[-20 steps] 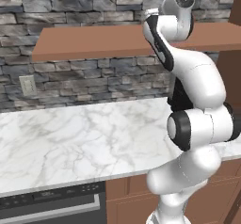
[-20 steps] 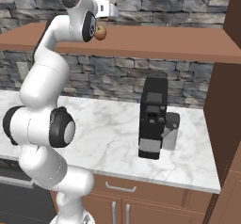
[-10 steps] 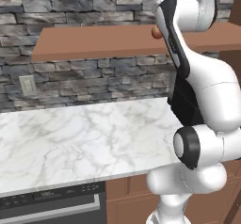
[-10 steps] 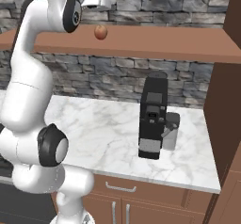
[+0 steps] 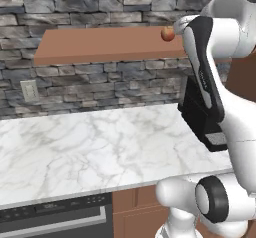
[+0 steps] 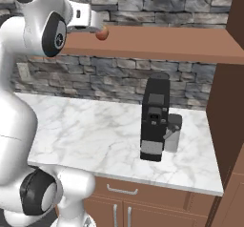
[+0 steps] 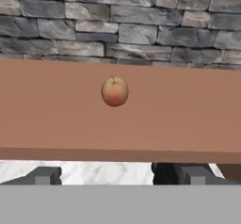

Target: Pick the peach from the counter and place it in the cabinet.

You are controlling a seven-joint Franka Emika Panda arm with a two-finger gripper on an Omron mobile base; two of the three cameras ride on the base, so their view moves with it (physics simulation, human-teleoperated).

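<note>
My two fingers (image 7: 117,175) are spread wide apart with nothing between them. They sit at the bottom of my hand view, one dark tip on each side. Just past them is the long brown cabinet (image 7: 188,124) board. The peach (image 7: 114,91) rests on top of that board, out in front of my fingers and not touching them. From the side, the peach (image 6: 101,33) sits right beside the end of my hand. Down below is the white marble tabletop (image 5: 90,142). A black coffee machine (image 6: 155,118) stands on it. Behind everything is the grey stone wall (image 7: 122,25).
</note>
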